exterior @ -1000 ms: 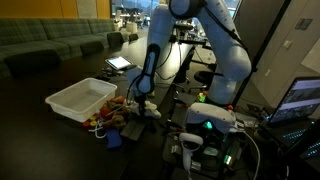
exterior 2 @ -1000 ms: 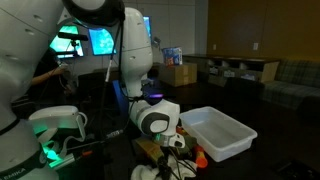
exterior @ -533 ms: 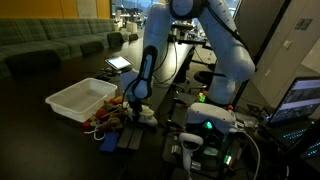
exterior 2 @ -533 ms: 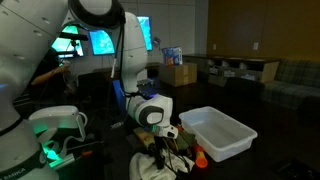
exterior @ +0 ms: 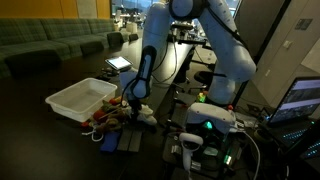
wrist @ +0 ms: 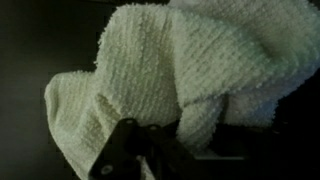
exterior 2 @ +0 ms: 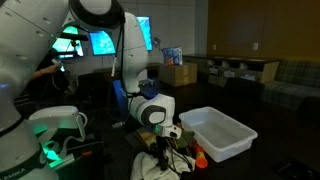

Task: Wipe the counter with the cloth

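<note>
A cream knitted cloth (wrist: 190,70) fills most of the wrist view, bunched up right against the dark fingers of my gripper (wrist: 150,150). In both exterior views the gripper (exterior: 129,110) (exterior 2: 163,140) is low over the dark counter (exterior: 60,135), next to the white bin. The pale cloth (exterior 2: 150,166) hangs under the gripper and touches the counter. The gripper looks shut on the cloth; the fingertips are partly hidden by it.
A white plastic bin (exterior: 80,98) (exterior 2: 220,132) stands on the counter beside the gripper. Small orange and red objects (exterior: 105,120) (exterior 2: 199,155) lie between the bin and the gripper. A blue item (exterior: 108,142) lies in front. Electronics with green lights (exterior: 207,125) stand near the arm's base.
The gripper has shifted slightly toward the bin over the last second. In the last half second it has kept moving.
</note>
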